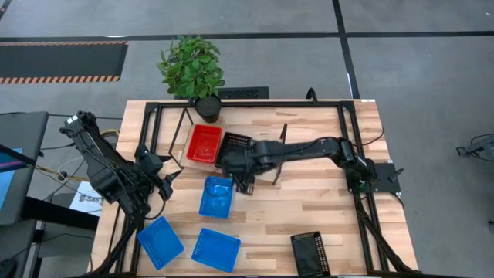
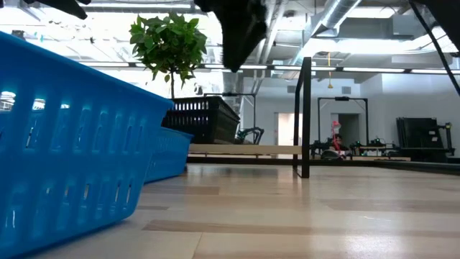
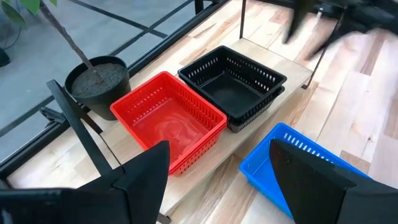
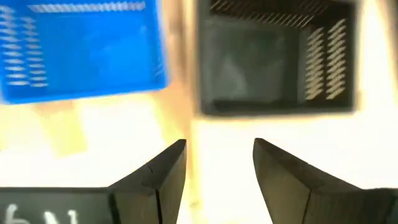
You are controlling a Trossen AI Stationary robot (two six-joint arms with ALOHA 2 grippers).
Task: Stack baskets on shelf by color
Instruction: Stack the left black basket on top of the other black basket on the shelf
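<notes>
Bare planks (image 1: 309, 212) beside right tool (image 1: 245, 184)

Red basket (image 1: 204, 144) on shelf (image 3: 231, 144): solid red, mesh-slotted walls. Black baskets (image 3: 233, 84) beside it: black, same slot pattern. Three blue baskets (image 1: 216, 196) on surface (image 1: 309, 201): bright blue. Lone black basket (image 1: 310, 252) at front edge. Surface: pale wood planks, black frame. Plant (image 1: 191, 66): green leaves, black pot

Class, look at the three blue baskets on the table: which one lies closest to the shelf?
The blue basket just in front of the shelf; the other two blue baskets lie by the table's near edge.
</notes>
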